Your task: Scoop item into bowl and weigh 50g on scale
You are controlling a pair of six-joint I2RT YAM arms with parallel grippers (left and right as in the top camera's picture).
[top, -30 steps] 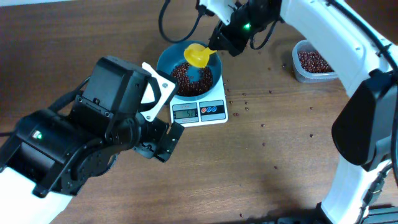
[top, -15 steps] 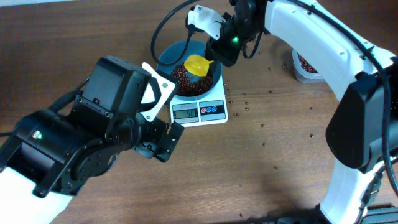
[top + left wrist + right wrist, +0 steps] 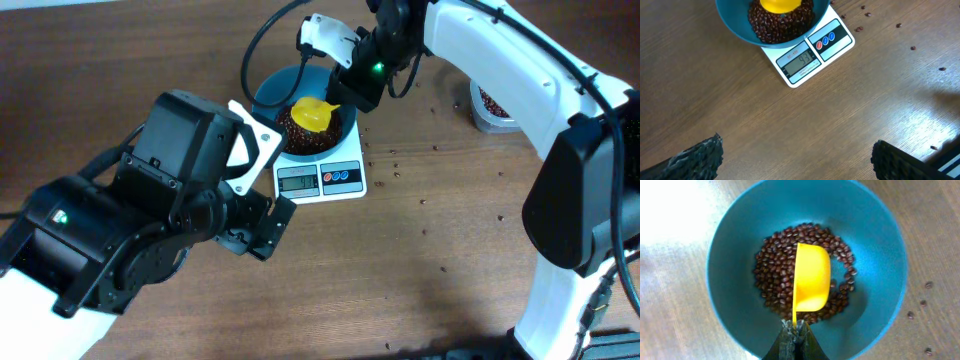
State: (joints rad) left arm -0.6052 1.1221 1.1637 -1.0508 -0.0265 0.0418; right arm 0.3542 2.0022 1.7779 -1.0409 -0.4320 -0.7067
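The teal-blue bowl point(image 3: 268, 92) stands on the white scale point(image 3: 320, 180), whose display point(image 3: 799, 61) reads 93. Dark reddish-brown beans point(image 3: 775, 275) lie in the bowl's bottom. My right gripper point(image 3: 795, 328) is shut on the handle of a yellow scoop point(image 3: 811, 277), whose cup is turned over and rests on the beans inside the bowl point(image 3: 875, 235). In the overhead view the right gripper point(image 3: 345, 88) is at the bowl's far right rim, with the scoop point(image 3: 310, 113) below it. My left gripper point(image 3: 795, 160) is open and empty over bare table, in front of the scale.
A clear tub point(image 3: 478, 112) holding more beans stands at the right, partly hidden by the right arm. Loose beans point(image 3: 395, 160) are scattered on the wooden table right of the scale. The bulky left arm point(image 3: 150, 230) fills the left side.
The right gripper has moved left and lowered, and the scoop has gone from above the bowl's right rim down onto the beans and turned over. The left arm has not moved.
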